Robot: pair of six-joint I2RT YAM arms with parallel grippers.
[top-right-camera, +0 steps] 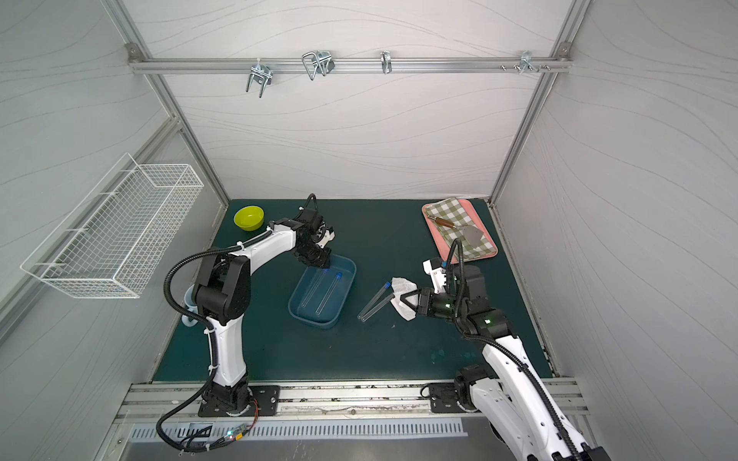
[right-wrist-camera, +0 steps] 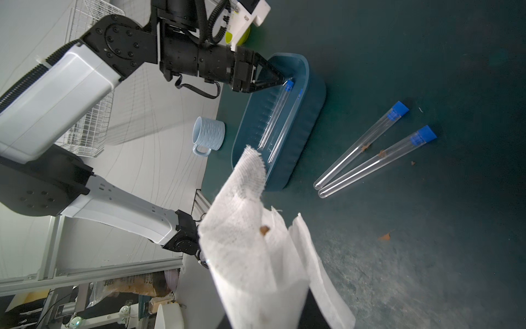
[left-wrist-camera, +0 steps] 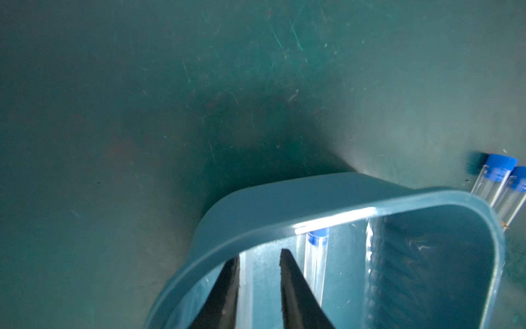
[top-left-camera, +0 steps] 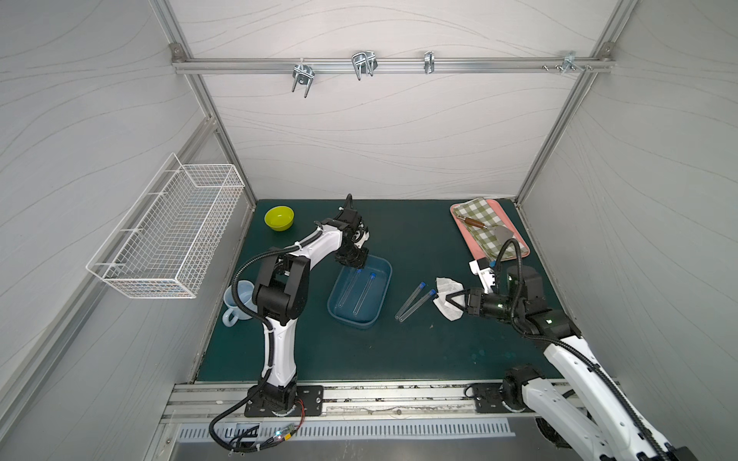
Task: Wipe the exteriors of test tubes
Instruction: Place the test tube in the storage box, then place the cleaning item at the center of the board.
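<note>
The dark green tabletop [top-left-camera: 399,351] carries everything. A white wire basket [top-left-camera: 167,239] hangs on the left wall. In the far right corner lies a pink tray [top-left-camera: 470,239] with a checked cloth [top-left-camera: 477,209] and a brown-handled scraper [top-left-camera: 477,223] on it.

Near the middle sits the blue tray [top-left-camera: 351,321], its long axis running from near-left to far-right. The left tool [top-left-camera: 359,265] points down into the tray's far end with its jaws a little apart. In the left wrist view a clear tube lies in the gap between its fingers [left-wrist-camera: 296,290]; I cannot tell whether it touches them. The right tool [top-left-camera: 448,298] is clamped on a white wipe [top-left-camera: 447,284] at the right of the tabletop.

A pale blue mug [top-left-camera: 235,307] stands partly hidden behind the left arm. A green bowl [top-left-camera: 279,217] sits at the far left.

Two test tubes [top-left-camera: 350,288] lie side by side in the blue tray, along its length. Their blue caps are at the far end by the left tool's tips, and their rounded ends point toward the near edge.

The other two [top-left-camera: 409,301] lie on the tabletop between the blue tray and the right tool, well apart from the left tool. They follow the same diagonal and touch at their rounded ends. Their caps point far-right, one just beside the white wipe. Small brown specks [right-wrist-camera: 365,146] cling to these two.
</note>
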